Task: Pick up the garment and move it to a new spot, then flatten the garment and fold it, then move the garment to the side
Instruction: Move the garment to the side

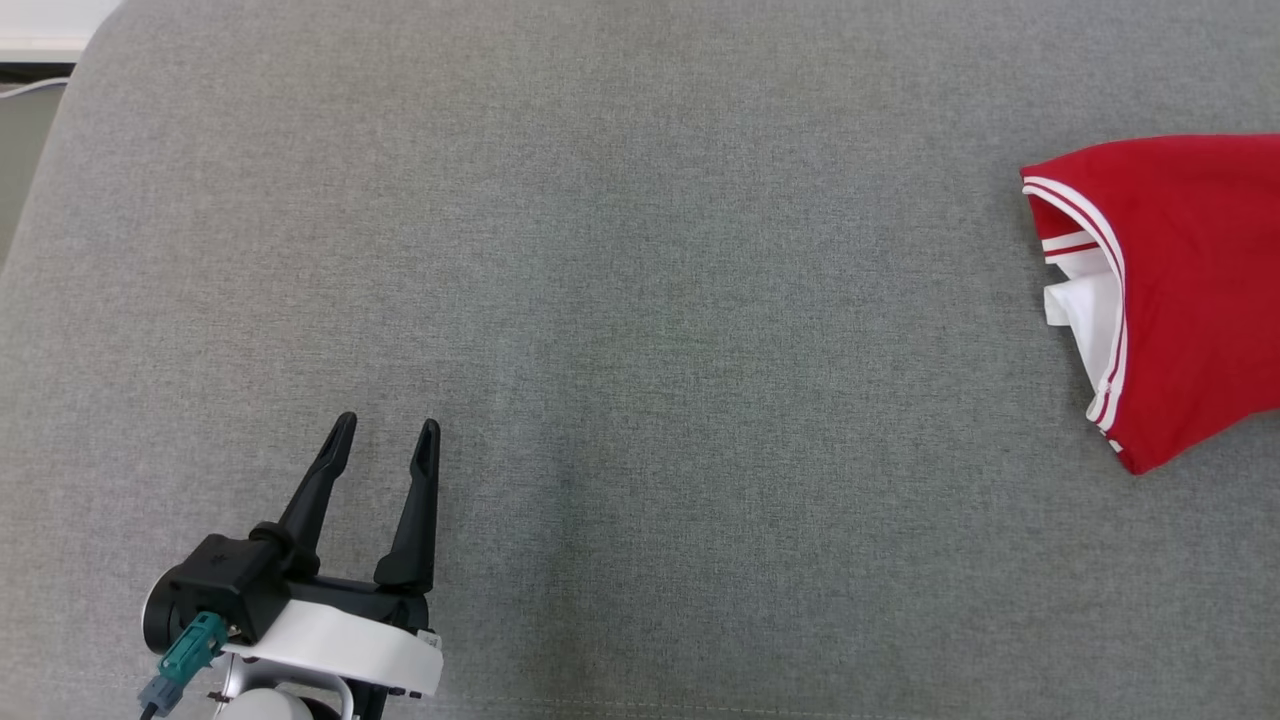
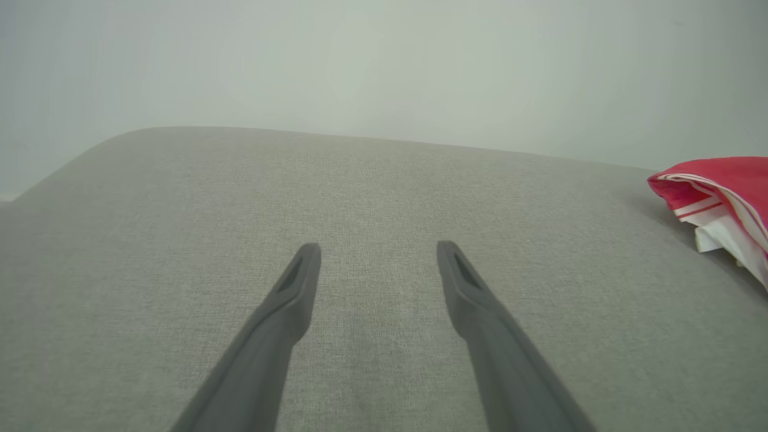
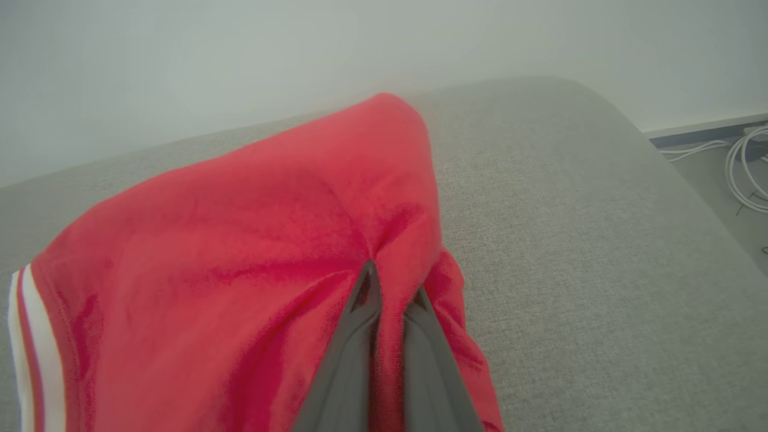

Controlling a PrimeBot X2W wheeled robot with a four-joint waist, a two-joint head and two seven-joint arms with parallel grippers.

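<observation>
1. The garment [image 1: 1190, 290] is red with white stripe trim. It sits on the grey fabric worktop [image 1: 640, 250] at 3 o'clock in the head view and is cut off by that edge.
2. My right tool [image 3: 393, 282] is clenched on a pinch of the red cloth. The fabric puckers into the fingertips, with creases running up toward 12 o'clock in the right wrist view. My guess at why: one pinch near the edge lets me haul the whole bundle as one piece.
3. My left tool [image 1: 388, 425] is released, jaws wide with nothing between them. It sits at 7 o'clock in the head view, fingers pointing about 12, well apart from the garment. It looks parked out of the way, since one arm seems enough here.
4. The striped open end faces 9 o'clock, and its band runs roughly 12 to 6. A white inner layer pokes out of that opening.
5. The long axis looks like 9-to-3, but the far end is out of frame, so I can't tell for sure.
6. In the right wrist view the cloth humps up to a peak near 12. I can't tell whether it is lifted or just bunched.
7. Judgement: the layers look folded, so this is likely the final move to the side.
8. Cables [image 3: 750, 156] lie on the floor past the worktop edge at 3 o'clock, so I should stay short of that edge.
</observation>
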